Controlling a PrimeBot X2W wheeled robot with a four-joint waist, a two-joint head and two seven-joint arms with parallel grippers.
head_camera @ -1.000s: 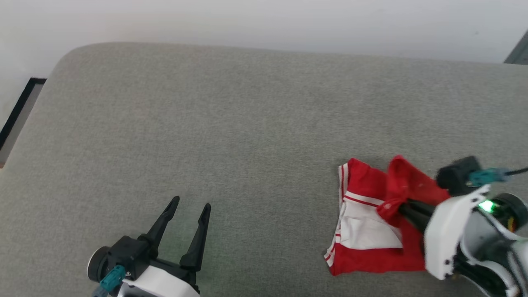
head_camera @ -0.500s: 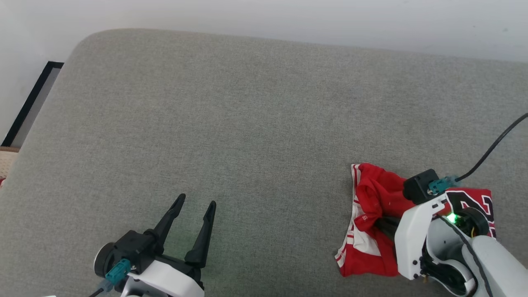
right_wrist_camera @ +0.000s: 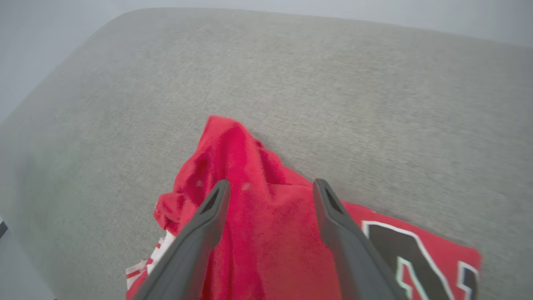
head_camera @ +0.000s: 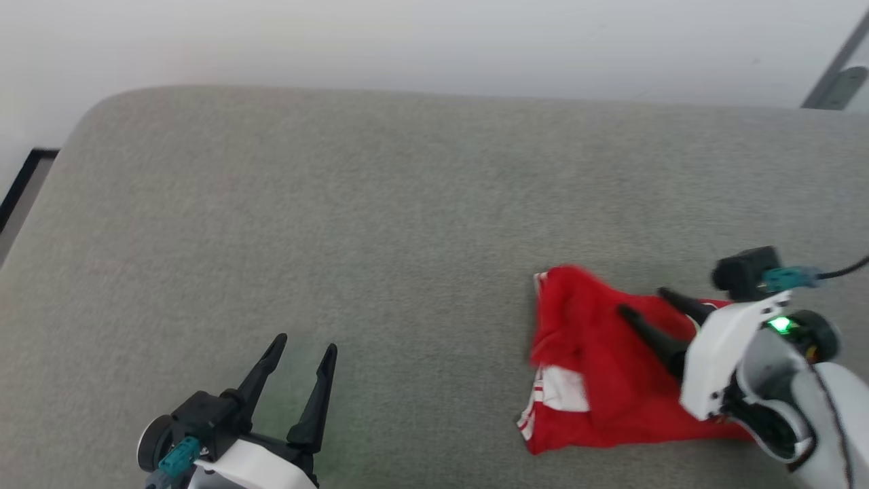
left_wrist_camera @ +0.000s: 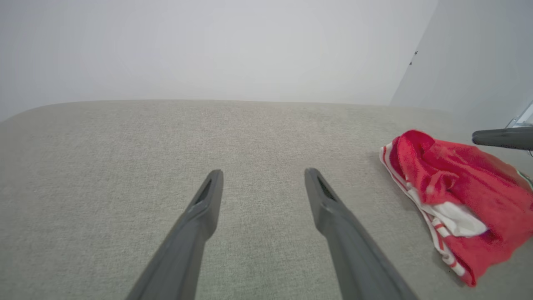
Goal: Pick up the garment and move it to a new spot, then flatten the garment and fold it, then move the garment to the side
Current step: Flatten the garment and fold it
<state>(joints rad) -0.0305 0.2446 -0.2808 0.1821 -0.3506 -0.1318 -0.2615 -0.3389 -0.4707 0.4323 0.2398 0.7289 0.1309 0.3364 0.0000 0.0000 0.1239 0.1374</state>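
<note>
On the right half of the grey cushion [head_camera: 407, 224], the garment [head_camera: 597, 380] is lying in a rumpled heap, its red cloth bunching up into a soft ridge toward the far side. A white panel [head_camera: 563, 390] and a strip of red-and-white striped trim [head_camera: 526, 424] are showing at its near left corner. From the right wrist view, part of the black lettering [right_wrist_camera: 399, 258] with its white outline is lying flat on the cushion to the right of the ridge.

The right gripper [head_camera: 641, 301] is reaching in from the right, over the garment, and its two dark fingers are standing wide apart. They are gripping nothing: the red cloth is lying under the gap between them, not pinched. Whether the fingertips are brushing the cloth cannot be told. From the left wrist view, one of these fingers [left_wrist_camera: 504, 138] is poking in level above the far right edge of the heap.

The left gripper [head_camera: 305, 343] is hovering at the near left of the cushion, well apart from the garment, with bare grey fabric under it. Its fingers are also spreading wide and holding nothing. A pale wall [head_camera: 434, 41] is running behind the cushion's rounded far edge.
</note>
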